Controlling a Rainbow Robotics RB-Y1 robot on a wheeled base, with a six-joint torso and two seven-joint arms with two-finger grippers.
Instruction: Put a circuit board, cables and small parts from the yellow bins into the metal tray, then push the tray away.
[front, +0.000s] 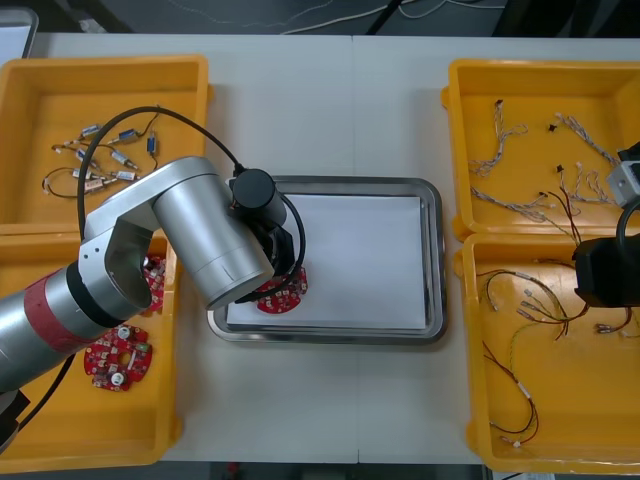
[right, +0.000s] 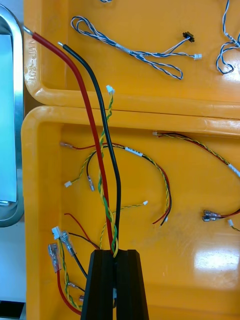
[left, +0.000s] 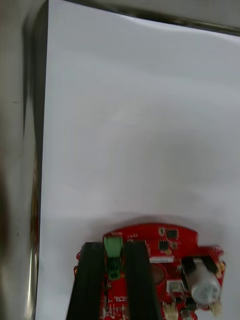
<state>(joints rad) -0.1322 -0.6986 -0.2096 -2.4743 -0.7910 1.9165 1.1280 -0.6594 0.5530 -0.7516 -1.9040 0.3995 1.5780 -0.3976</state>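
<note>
Closest to the lens is the left arm, a thick silver limb stretched in from the counter's near left corner, over the metal tray (front: 436, 262) at the middle of the counter. Its left hand (left: 114, 246) is letting go of a round red circuit board (front: 284, 298). The two black fingers (left: 91, 280) stand apart with the board's green connector block between them. That board is at the tray's near left corner, over the white lining; whether it rests flat there or hangs just above I can't tell.

Along the counter's left edge, the near left bin (front: 168, 430) holds more red boards (front: 117, 357), and the far left bin (front: 100, 65) holds small metal parts (front: 100, 165).

At the counter's right edge the right hand (right: 116, 252) is over the near right bin (right: 40, 150), fingers pinched close around a cable bundle (right: 100, 170). A red lead, a black lead and a twisted yellow-and-green pair rise together from between the fingertips. The bare ends of the red and black leads reach across the rim of the far right bin (right: 150, 100), near the tray's edge. Loose cables (right: 134, 151) in red, black and yellow lie on the floor of the near right bin, and twisted blue and white cables (right: 123, 48) lie in the far one.
</note>
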